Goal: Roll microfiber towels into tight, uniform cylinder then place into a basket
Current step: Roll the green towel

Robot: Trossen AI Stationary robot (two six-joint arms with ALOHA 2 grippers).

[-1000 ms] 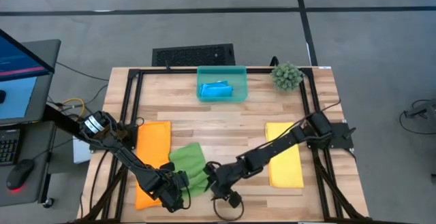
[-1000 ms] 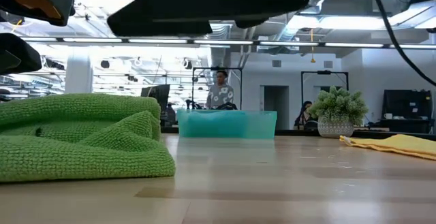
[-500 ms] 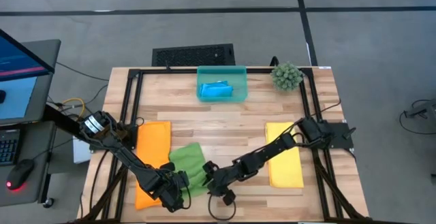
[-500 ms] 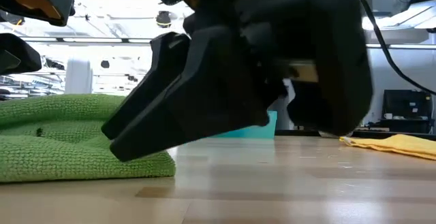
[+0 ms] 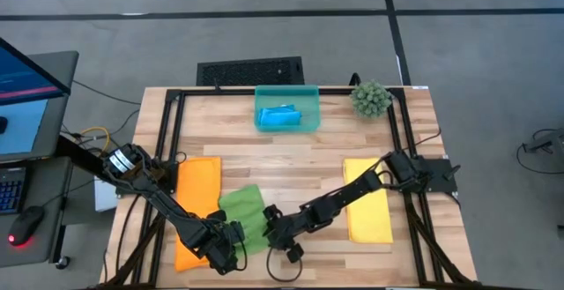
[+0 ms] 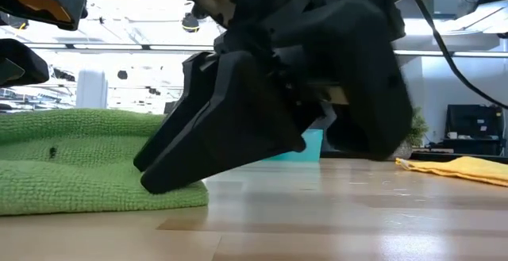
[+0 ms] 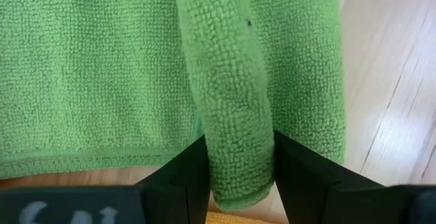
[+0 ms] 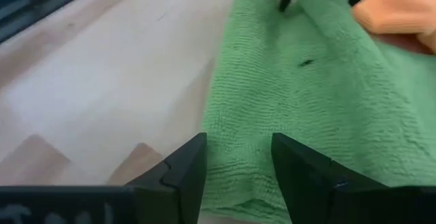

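The soft green microfiber towel (image 5: 244, 215) lies partly folded on the wooden surface (image 5: 291, 162), well short of the translucent teal plastic basket (image 5: 287, 107), in which a bright blue towel (image 5: 282, 116) already lies. The left tool (image 7: 240, 166) pinches a raised fold at the green towel's near edge between its fingers. The right tool (image 8: 238, 166) sits at the towel's other near corner, fingers parted around the edge and apparently gripping nothing yet. The rolling step looks barely begun. Next, the right tool probably needs to clamp its corner, so both can turn the edge over evenly.
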